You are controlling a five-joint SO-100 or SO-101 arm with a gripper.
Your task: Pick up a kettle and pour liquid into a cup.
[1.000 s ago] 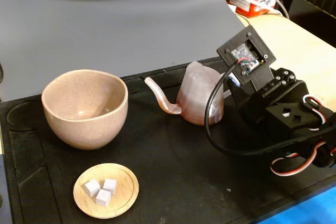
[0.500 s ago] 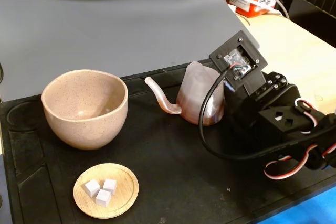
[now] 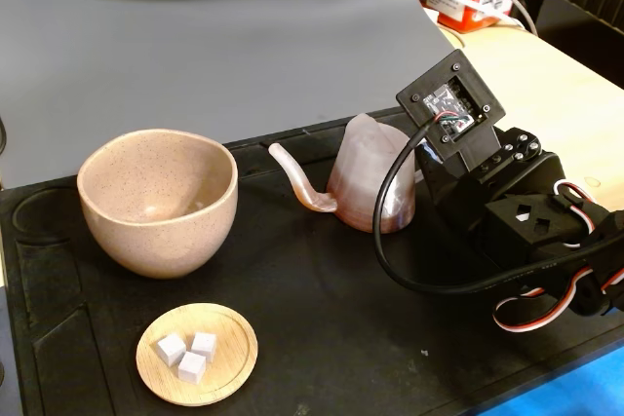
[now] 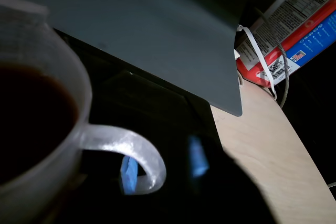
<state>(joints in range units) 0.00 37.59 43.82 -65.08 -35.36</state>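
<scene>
I see the kettle upright on the black mat, spout toward the cup at left in the fixed view. My gripper sits right at the loop handle; its fingers are slightly apart. Dark liquid fills the kettle.

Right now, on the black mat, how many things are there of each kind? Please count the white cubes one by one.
Kettle: 1
Cup: 1
Wooden dish: 1
White cubes: 3, all in the dish
Total: 6 things on the mat
</scene>
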